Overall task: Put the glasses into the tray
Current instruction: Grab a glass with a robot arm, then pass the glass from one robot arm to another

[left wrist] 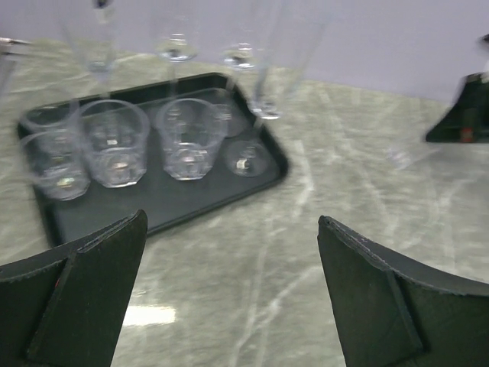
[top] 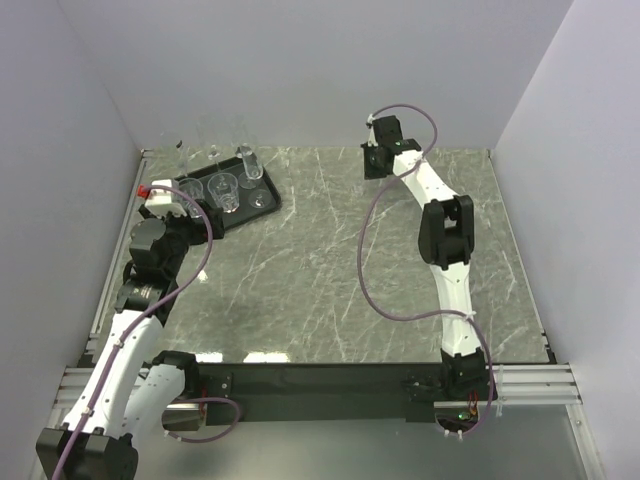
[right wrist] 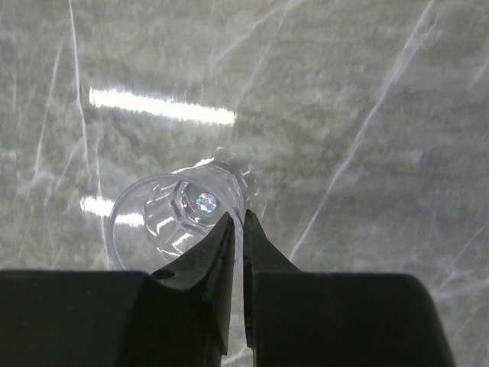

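A short clear tumbler (right wrist: 172,218) stands on the marble table under my right wrist. My right gripper (right wrist: 238,219) is shut on its wall, one finger inside the rim and one outside. From above, that gripper (top: 378,160) sits at the table's far middle; the tumbler does not show there. The black tray (top: 265,210) lies at the far left, holding several glasses (top: 222,187): tumblers (left wrist: 114,141), stemmed ones (left wrist: 246,159) and tall flutes (top: 247,160). My left gripper (left wrist: 233,223) is open just in front of the tray (left wrist: 176,206), with nothing between its fingers.
White walls close in the table at the back and on both sides. The right arm (left wrist: 462,115) shows at the far right edge of the left wrist view. The left arm (top: 150,250) leans along the table's left edge.
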